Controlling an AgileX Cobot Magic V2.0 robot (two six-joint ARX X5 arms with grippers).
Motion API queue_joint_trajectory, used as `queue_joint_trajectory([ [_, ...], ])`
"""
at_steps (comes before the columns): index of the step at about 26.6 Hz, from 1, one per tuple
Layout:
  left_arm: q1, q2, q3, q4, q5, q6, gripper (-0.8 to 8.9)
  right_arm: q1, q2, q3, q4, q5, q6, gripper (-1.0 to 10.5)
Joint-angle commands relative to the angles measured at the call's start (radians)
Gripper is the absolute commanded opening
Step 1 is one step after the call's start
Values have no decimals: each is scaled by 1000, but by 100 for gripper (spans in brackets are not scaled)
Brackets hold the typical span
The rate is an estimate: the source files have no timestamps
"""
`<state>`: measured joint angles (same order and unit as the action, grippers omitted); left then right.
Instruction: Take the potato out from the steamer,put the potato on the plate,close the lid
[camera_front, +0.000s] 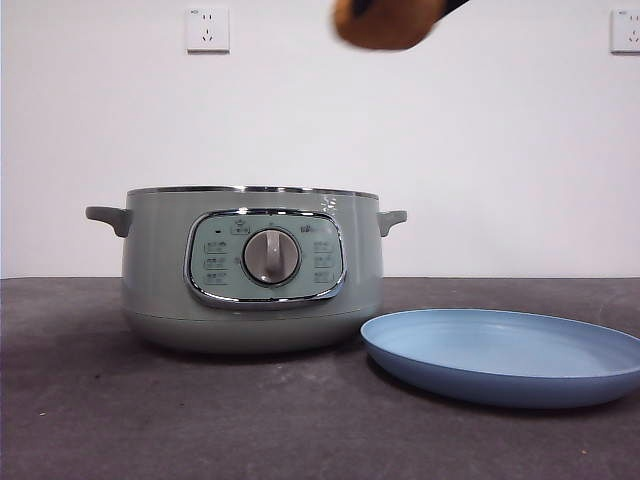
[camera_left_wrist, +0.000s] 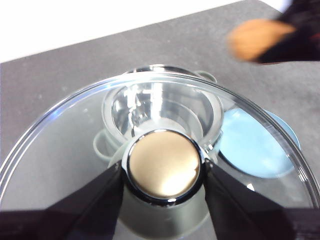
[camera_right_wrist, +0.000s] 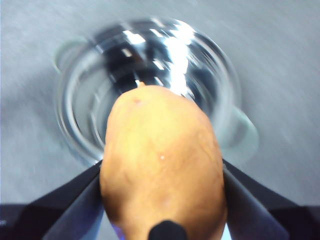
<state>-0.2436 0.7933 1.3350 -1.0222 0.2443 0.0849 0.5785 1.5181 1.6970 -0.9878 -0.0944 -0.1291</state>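
Right end effector (camera_right_wrist: 162, 200) clenched on smooth oval orange-brown potato (camera_right_wrist: 162, 175), above round sage-green steamer (camera_front: 252, 270): carry to 4 o'clock, lower gently onto shallow matte blue plate (camera_front: 505, 355). Left end effector (camera_left_wrist: 162, 172) grips clear glass lid (camera_left_wrist: 65, 150) knob.

front: low, level, near | wrists: looking down | shared: steamer (camera_front: 252, 270)

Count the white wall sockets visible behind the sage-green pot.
2: one white wall socket high on the wall above the sage-green pot, the other socket cut by the picture's right edge.
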Motion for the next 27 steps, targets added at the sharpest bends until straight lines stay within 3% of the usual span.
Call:
queue_joint_trajectory([
  [1,3,2,9,66,55,-2,-8,-26,-59,-46,-51,0,20,-14],
  [13,2,81,9,139,129,-2,-8,-110,-337,-632,235,-5,114,-13],
  [20,-5,127,9,151,128,-2,-8,-114,-332,-912,510,-9,166,-13],
  [27,-28,180,9,231,130,21,-8,-121,-268,-1066,714,-7,184,-13],
])
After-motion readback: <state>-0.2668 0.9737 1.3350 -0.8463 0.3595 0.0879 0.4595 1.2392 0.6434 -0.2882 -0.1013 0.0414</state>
